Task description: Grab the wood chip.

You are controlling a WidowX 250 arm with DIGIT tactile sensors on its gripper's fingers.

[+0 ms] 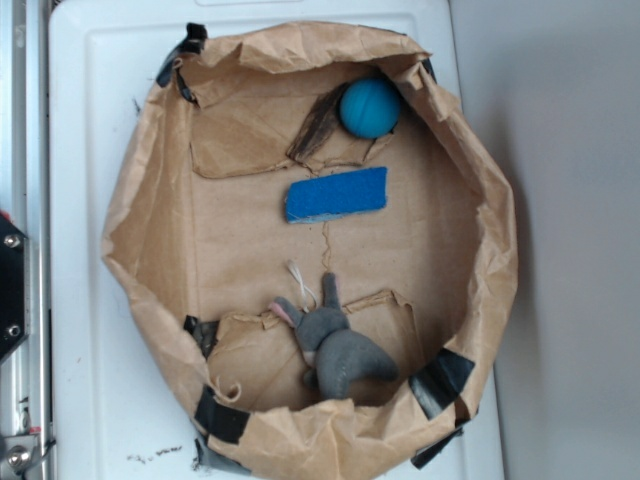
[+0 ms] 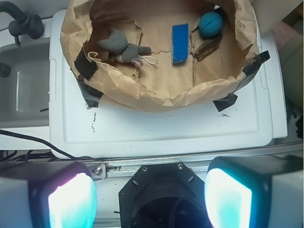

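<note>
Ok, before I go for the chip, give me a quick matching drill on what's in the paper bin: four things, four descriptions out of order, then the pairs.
Things:
1. wood chip
2. ball
3. sponge
4. toy mouse

Descriptions:
A. blue rectangle lying flat near the middle of the floor
B. grey and soft, at the end of the bin opposite the ball
C. dark brown sliver right beside the ball
D. teal and round, against the paper wall

Pairs: 1-C, 2-D, 3-A, 4-B
</note>
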